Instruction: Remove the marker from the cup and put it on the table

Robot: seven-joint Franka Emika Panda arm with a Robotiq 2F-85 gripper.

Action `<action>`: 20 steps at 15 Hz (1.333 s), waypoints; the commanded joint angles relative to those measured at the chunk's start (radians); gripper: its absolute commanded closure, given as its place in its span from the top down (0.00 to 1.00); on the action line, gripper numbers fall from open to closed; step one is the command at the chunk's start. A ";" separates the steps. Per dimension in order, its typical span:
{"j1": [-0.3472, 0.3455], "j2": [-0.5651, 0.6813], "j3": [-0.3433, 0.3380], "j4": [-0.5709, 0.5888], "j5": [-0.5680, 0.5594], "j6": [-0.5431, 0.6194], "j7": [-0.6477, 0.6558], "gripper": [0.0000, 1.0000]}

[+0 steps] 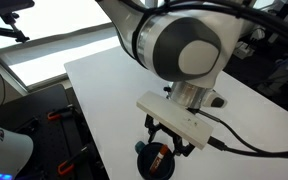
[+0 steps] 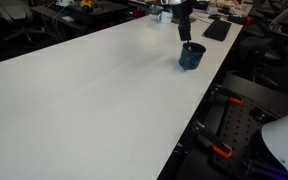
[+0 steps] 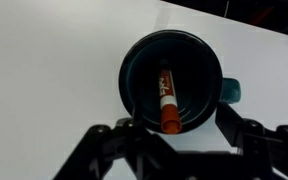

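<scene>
The dark blue-black cup (image 3: 134, 75) stands upright on the white table (image 3: 44, 60), with a small nub at its rim on the right. The red-orange marker (image 3: 166, 100) leans inside it, one end up at the near rim. My gripper (image 3: 176, 128) is open directly above the cup, with one finger on each side of it, and touches neither cup nor marker. In both exterior views the gripper (image 1: 169, 138) (image 2: 184, 28) hangs just over the cup (image 1: 144, 165) (image 2: 191, 56). The marker shows as an orange spot (image 1: 156, 155) in the cup.
The cup stands close to the table's edge (image 2: 219, 70) near one corner. A flat black object (image 2: 216, 30) lies on the table behind the cup. Beyond the edge are dark floor and equipment with orange clamps (image 2: 219, 152). Broad white tabletop (image 2: 94, 90) stretches away from the cup.
</scene>
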 commanded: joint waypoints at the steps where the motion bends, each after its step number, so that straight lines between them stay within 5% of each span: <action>1: -0.020 0.009 -0.007 0.000 0.018 0.027 -0.015 0.49; 7: -0.035 0.012 -0.006 0.000 0.033 0.029 -0.019 0.01; 15: -0.032 0.008 -0.002 0.016 0.038 -0.012 -0.028 0.06; 20: -0.002 -0.028 -0.006 0.067 0.008 -0.171 -0.008 0.06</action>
